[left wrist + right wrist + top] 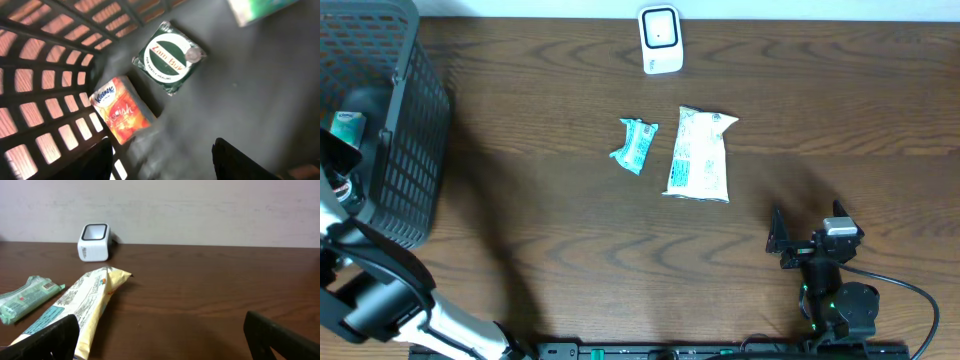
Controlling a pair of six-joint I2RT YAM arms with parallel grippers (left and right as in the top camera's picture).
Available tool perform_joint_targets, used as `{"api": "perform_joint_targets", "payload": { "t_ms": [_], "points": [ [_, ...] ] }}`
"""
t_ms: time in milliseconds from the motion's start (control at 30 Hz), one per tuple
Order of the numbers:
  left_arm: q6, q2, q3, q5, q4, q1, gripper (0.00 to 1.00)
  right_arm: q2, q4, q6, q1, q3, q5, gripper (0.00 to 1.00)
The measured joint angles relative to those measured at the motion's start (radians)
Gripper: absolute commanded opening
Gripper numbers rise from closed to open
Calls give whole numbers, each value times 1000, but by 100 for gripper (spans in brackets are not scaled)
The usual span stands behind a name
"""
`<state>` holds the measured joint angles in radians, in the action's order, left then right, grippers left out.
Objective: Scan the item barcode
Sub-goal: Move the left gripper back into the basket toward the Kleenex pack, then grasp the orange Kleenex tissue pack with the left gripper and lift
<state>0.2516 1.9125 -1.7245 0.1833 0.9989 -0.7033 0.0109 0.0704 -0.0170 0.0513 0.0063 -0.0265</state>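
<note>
My left gripper [162,161] hangs open inside the black mesh basket [415,120], with nothing between its dark fingers [90,160]. Below it on the basket floor lie an orange Kleenex pack [122,110] and a green-and-white round-logo packet [167,62]. A green box [260,9] shows at the top edge. The white barcode scanner [660,40] stands at the table's far side. My right gripper [808,222] is held open well above the table at the near right, holding nothing, facing the scanner [94,242].
A small teal packet [635,145] and a longer white-and-yellow pack [700,155] lie mid-table between the scanner and my right gripper. The pack [80,305] lies well clear of the right gripper's left finger. The basket walls [45,80] close in on the left gripper.
</note>
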Motion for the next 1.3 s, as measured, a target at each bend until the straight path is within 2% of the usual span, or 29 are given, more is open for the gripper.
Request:
{"api": "perform_joint_targets", "payload": {
  "t_ms": [233,467,633,1167,1300],
  "points": [
    [40,90,0,30,18,0,63,0,0,0,0,0,0,99],
    [204,185,0,55,98,0,64,0,0,0,0,0,0,99],
    [267,195,0,60,101,0,64,0,0,0,0,0,0,99],
    [295,195,0,79,40,-78,62,0,0,0,0,0,0,99],
    [294,195,1,82,18,-83,58,0,0,0,0,0,0,99]
  ]
}}
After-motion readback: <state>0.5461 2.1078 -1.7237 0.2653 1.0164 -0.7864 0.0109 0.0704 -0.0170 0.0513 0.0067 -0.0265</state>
